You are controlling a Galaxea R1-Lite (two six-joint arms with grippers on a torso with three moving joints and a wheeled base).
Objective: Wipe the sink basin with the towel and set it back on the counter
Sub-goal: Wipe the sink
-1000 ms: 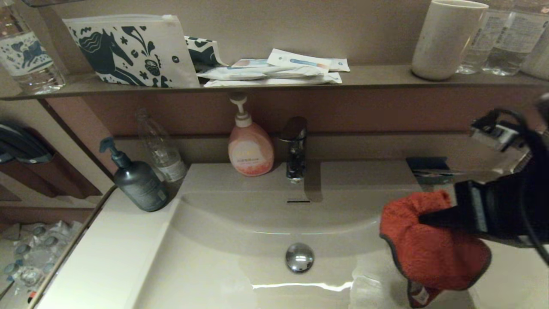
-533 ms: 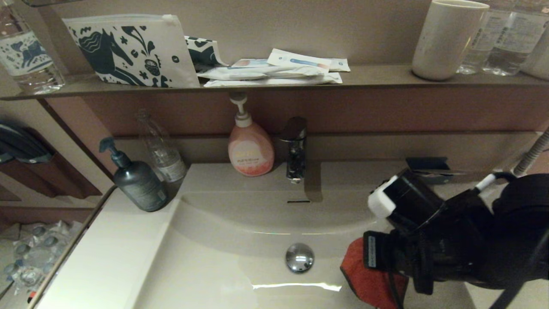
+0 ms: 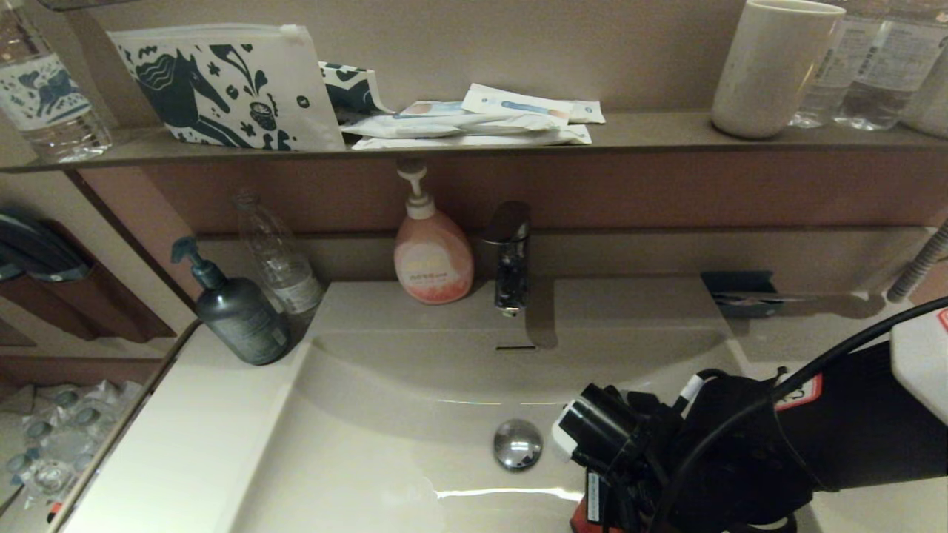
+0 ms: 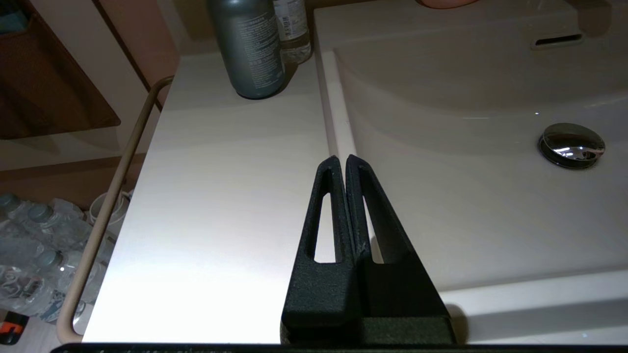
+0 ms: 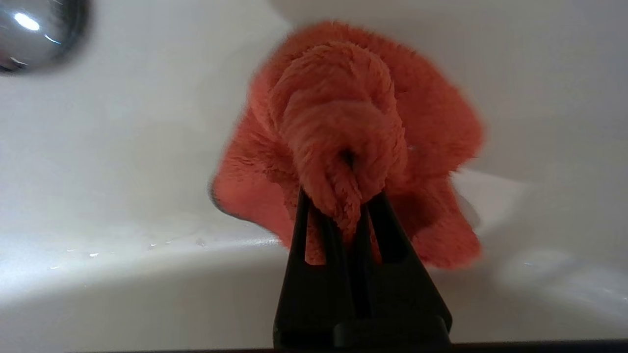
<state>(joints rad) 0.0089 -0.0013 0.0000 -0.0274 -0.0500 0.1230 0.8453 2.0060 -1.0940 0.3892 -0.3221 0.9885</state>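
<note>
The off-white sink basin (image 3: 385,414) has a chrome drain plug (image 3: 518,444) and an overflow slot (image 3: 515,346). My right wrist (image 3: 644,451) reaches low into the basin just right of the plug. It hides nearly all of the red-orange towel (image 3: 579,522). In the right wrist view my right gripper (image 5: 339,197) is shut on a bunched fold of the towel (image 5: 343,122), which hangs against the basin floor near the plug (image 5: 34,29). My left gripper (image 4: 342,159) is shut and empty, hovering over the left counter (image 4: 221,196) beside the basin rim.
A grey pump bottle (image 3: 237,314) and a clear bottle (image 3: 278,259) stand at the back left. A pink soap dispenser (image 3: 432,255) and the faucet (image 3: 509,259) are behind the basin. A dark blue packet (image 3: 740,285) lies back right. The brown shelf (image 3: 652,137) holds a cup and bottles.
My right arm swung down and leftward from the basin's right edge into the basin, carrying the towel toward the drain plug. The towel is now mostly hidden under the wrist.
</note>
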